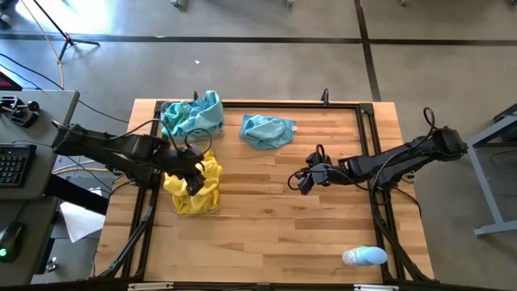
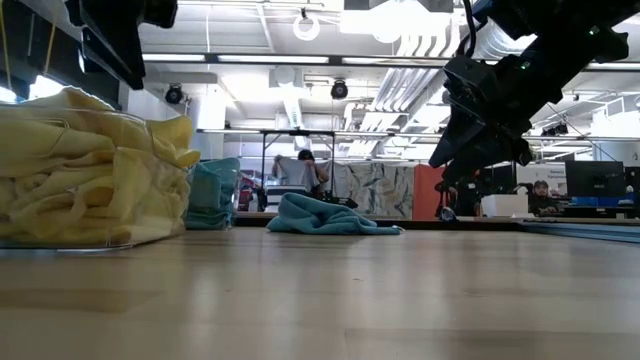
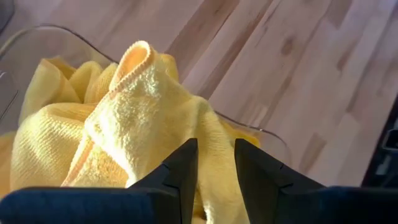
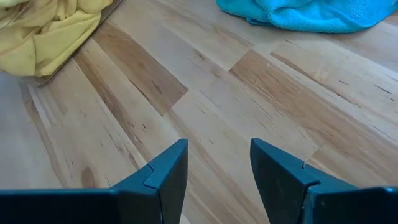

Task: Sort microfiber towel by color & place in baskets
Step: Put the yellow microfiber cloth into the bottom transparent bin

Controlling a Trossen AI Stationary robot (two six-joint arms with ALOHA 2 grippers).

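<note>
My left gripper (image 1: 192,179) hangs over the clear basket (image 3: 68,36) of yellow towels (image 1: 194,194) near the table's left side, part open and holding nothing. A second clear basket (image 1: 167,107) at the far left holds teal towels (image 1: 194,115). One loose teal towel (image 1: 268,130) lies crumpled on the wood at the far middle. My right gripper (image 1: 300,182) hovers open above bare table right of centre (image 4: 217,146), touching nothing; the loose teal towel (image 4: 311,14) lies ahead of it. My left gripper holds its two fingers apart above the top yellow towel (image 3: 214,134), coming from above and slanting down. The cloth rises in a ridge (image 3: 140,53) ahead of the fingers. The towel lies on the pile and drapes over the basket's rim.
A small pale-blue-and-white rounded object (image 1: 363,257) lies near the table's near right corner. Black frame rails (image 1: 373,145) run along the table's left, far and right edges. Bare wood lies between the two arms and along the near edge. People and desks show in the room beyond.
</note>
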